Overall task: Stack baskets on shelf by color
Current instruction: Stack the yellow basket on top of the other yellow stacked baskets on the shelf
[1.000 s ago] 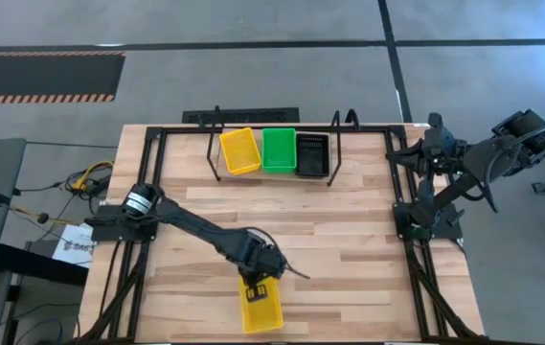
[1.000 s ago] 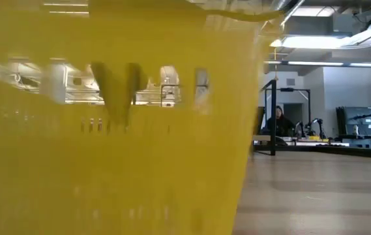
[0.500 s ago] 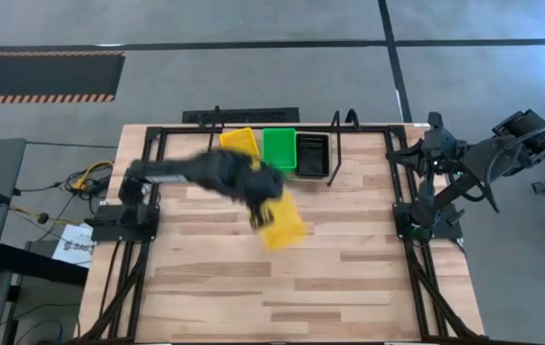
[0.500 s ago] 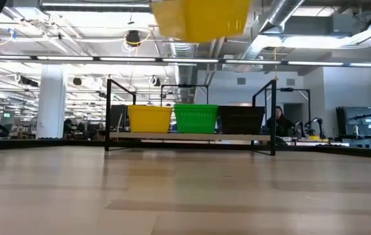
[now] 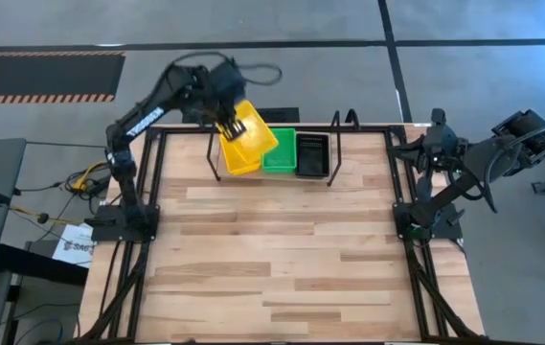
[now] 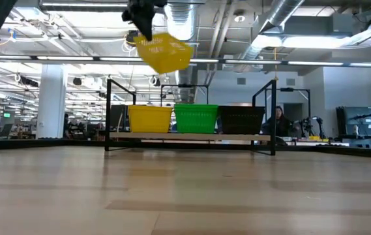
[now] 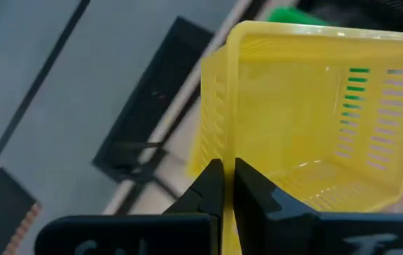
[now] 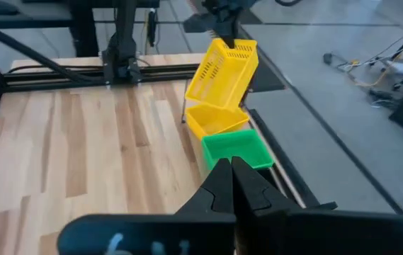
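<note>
Yellow plastic hangs in the air over the back of the surface (image 5: 282, 259): the left gripper (image 5: 226, 123) has a basket (image 5: 251, 136) pinched by one wall, its fingers (image 7: 212, 185) clamped tight on the rim. The basket is tilted, one end lower than the other, and it sits above the left end of the shelf (image 6: 192, 137) without touching it. From table height the held basket (image 6: 162, 51) floats clear above the row on the rack, with plain air between.

On the shelf itself three baskets stand side by side: a second yellow one (image 6: 149, 119) on the left, a green one (image 6: 195, 118) in the middle, a black one (image 6: 240, 119) on the right. From above, the held basket partly covers the yellow one beneath and overlaps a corner of the green.

The left arm reaches high from its base at the left edge, arching back over the rack. The right gripper (image 8: 231, 173) is pinched closed on nothing, parked off the right side of the surface, well apart from the shelf. A person (image 6: 278, 121) sits in the room beyond, behind the rack.
</note>
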`<action>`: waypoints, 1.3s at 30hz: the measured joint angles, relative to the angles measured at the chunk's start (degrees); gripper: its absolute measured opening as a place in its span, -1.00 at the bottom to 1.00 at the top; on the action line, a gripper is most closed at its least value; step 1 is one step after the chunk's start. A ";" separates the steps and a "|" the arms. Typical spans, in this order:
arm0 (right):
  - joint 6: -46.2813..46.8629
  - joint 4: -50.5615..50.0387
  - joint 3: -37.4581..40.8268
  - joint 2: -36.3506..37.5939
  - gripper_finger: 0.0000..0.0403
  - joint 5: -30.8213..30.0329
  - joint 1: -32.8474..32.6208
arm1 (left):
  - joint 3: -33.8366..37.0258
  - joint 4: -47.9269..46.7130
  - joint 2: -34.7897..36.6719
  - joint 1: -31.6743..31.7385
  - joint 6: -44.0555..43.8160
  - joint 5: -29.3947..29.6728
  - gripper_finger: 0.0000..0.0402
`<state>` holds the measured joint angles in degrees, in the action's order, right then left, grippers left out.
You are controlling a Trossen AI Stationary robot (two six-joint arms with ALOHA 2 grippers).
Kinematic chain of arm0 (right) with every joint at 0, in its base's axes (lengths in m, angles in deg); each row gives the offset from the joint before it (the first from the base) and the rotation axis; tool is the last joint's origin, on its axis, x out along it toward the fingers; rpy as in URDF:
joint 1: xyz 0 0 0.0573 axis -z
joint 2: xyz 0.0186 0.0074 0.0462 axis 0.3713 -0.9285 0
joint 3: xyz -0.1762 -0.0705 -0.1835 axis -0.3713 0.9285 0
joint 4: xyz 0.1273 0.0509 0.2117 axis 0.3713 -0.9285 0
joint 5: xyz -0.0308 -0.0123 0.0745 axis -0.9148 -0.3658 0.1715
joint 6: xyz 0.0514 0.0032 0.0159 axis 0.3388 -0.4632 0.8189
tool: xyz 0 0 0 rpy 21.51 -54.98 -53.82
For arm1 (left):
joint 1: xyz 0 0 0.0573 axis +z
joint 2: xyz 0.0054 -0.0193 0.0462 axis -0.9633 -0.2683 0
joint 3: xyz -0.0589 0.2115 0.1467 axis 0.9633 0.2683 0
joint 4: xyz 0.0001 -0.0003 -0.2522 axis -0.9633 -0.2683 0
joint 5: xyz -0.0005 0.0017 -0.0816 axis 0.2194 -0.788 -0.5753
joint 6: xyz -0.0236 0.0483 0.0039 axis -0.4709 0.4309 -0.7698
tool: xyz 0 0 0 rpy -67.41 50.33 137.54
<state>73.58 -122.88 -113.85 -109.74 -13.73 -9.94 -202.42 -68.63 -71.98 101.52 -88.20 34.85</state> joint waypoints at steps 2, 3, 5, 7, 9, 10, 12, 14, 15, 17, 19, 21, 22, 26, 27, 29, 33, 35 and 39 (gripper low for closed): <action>0.19 -0.01 0.00 0.00 -0.99 -0.94 0.01 | -0.03 0.00 -0.81 3.76 2.63 -1.13 -1.00; 0.55 -0.01 0.00 0.02 -0.99 -1.51 0.01 | -0.01 0.00 -1.44 5.20 4.00 -1.68 -1.00; 1.74 -0.08 0.00 0.02 -0.99 -2.82 0.05 | 0.06 0.00 -2.41 7.59 7.04 -4.65 -1.00; 2.69 -0.12 0.00 0.02 -0.99 -3.73 0.06 | 0.06 0.00 -3.16 9.58 10.42 -8.08 -1.00; 3.35 -0.12 0.00 0.02 -0.99 -3.83 0.06 | 0.06 0.02 -4.18 11.11 13.52 -10.38 -1.00; 3.75 -0.12 0.00 0.02 -0.99 -3.85 0.06 | 0.06 0.02 -4.81 11.78 14.77 -11.70 -1.00; 4.44 -0.15 0.00 0.00 -0.99 -3.84 0.06 | 0.06 0.04 -5.95 12.81 16.91 -13.79 -1.00; 4.52 -0.17 0.00 0.01 -0.99 -3.85 0.06 | 0.06 0.03 -6.66 13.77 18.23 -15.08 -1.00; 4.58 -0.17 0.00 0.02 -0.99 -3.85 0.06 | 0.06 0.04 -7.00 14.15 18.60 -15.32 -1.00; 5.12 -0.19 0.00 0.02 -0.99 -3.84 0.06 | 0.06 0.04 -8.00 14.79 18.92 -15.89 -1.00; 6.01 -0.23 0.00 0.00 -0.99 -3.85 0.06 | 0.06 0.05 -8.92 15.31 19.67 -17.21 -1.00; 6.33 -0.23 0.00 0.00 -0.99 -3.85 0.06 | 0.06 0.06 -9.40 15.70 20.53 -18.55 -1.00; 6.59 -0.23 0.00 0.02 -0.99 -3.85 0.06 | 0.06 0.04 -9.53 15.70 20.79 -19.25 -1.00; 7.53 -0.37 0.00 0.00 -0.99 -3.85 0.06 | 1.03 0.01 -9.76 15.94 21.65 -20.43 -1.00; 7.53 -0.46 0.00 0.00 -0.99 -3.85 0.06 | 1.48 0.09 -9.76 15.99 21.61 -20.70 -1.00; 7.55 -0.47 0.00 0.00 -0.99 -3.85 0.06 | 2.51 0.07 -9.76 16.30 21.07 -22.02 -1.00; 7.55 -0.47 0.00 0.00 -0.99 -3.85 0.06 | 5.19 0.07 -9.76 17.06 20.56 -24.69 -1.00; 7.55 -0.48 0.00 0.02 -0.99 -3.85 0.06 | 6.95 0.10 -9.76 17.08 21.11 -24.75 -1.00; 7.55 -0.51 0.00 0.00 -0.99 -3.85 0.06 | 10.16 0.09 -9.76 17.40 22.68 -23.76 -1.00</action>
<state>81.13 -123.40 -113.85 -109.73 -17.58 -9.88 -192.26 -68.54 -81.73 118.93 -65.52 11.09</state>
